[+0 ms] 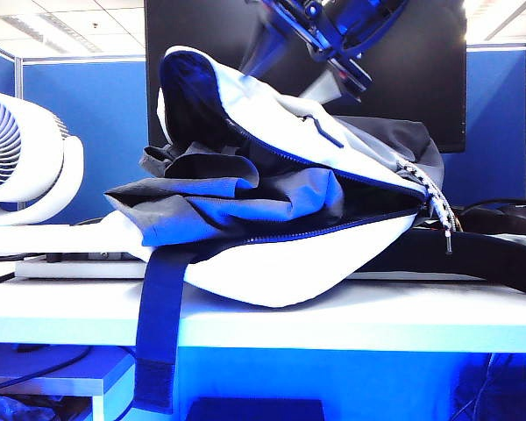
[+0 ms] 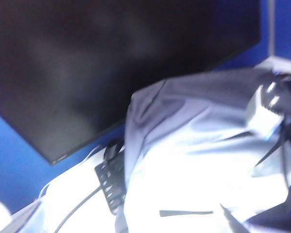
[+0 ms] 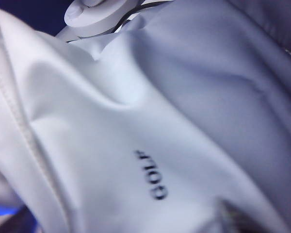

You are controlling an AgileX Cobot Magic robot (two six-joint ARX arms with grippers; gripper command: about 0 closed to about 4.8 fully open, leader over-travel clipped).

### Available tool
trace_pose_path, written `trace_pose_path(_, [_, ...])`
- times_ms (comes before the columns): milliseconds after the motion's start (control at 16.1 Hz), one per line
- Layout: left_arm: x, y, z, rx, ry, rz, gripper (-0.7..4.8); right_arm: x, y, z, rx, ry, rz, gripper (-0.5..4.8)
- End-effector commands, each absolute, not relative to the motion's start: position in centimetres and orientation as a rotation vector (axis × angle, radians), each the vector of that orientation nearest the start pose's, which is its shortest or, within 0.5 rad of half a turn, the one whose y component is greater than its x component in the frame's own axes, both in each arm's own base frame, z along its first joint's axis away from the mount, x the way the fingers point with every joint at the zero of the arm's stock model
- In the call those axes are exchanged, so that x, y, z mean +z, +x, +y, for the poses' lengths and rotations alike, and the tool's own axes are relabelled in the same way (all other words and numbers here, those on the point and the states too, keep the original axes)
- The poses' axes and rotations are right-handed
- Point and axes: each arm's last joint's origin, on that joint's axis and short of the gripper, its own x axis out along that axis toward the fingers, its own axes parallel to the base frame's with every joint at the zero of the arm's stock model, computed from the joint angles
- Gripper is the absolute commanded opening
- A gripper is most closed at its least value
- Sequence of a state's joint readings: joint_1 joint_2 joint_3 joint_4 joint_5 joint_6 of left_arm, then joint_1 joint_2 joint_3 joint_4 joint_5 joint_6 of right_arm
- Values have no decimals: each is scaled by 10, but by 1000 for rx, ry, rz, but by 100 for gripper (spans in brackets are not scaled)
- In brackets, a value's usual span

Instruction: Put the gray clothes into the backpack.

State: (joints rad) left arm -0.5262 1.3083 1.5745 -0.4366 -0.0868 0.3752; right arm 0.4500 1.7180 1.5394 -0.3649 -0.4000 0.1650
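The backpack (image 1: 280, 272) lies on its side on the table, white with a gray top, its blue zipper open and the upper flap standing up. The gray clothes (image 1: 245, 202) are bunched in the opening and spill out toward the left. A blurred arm comes down from above; my right gripper (image 1: 333, 74) is at the backpack's upper white side, and I cannot make out its jaws. Its wrist view is filled with white backpack fabric (image 3: 111, 136) printed "GOLF". The left wrist view looks down on the backpack (image 2: 194, 170) and the right gripper (image 2: 266, 111); my left gripper's fingers do not show.
A white fan (image 1: 17, 158) stands at the left and a black monitor (image 1: 421, 70) behind. A black bag (image 1: 491, 254) lies at the right. The dark blue strap (image 1: 158, 333) hangs over the table's front edge (image 1: 333, 324). A power strip (image 2: 111, 182) lies beside the backpack.
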Motion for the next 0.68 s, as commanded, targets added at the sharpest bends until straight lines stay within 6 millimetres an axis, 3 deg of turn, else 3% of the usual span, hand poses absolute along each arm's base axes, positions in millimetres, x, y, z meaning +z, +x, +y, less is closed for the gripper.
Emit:
trace_pose_path(62, [463, 232, -131, -459, 468, 87, 479, 339, 345, 184, 941, 204, 614, 479])
trace_pose_path(187, [463, 236, -121, -407, 473, 105, 479, 348, 338, 185, 1126, 261, 613, 479])
trace_pose_path(311, [461, 241, -109, -377, 460, 140, 479, 350, 331, 185, 1164, 274, 652, 479])
trace_pose_path(560, [466, 244, -90, -423, 384, 115, 479, 322, 332, 182, 1002, 233, 850, 479])
trace_pose_path(685, [471, 240, -89, -432, 379, 79, 479, 323, 332, 182, 1003, 235, 849, 479])
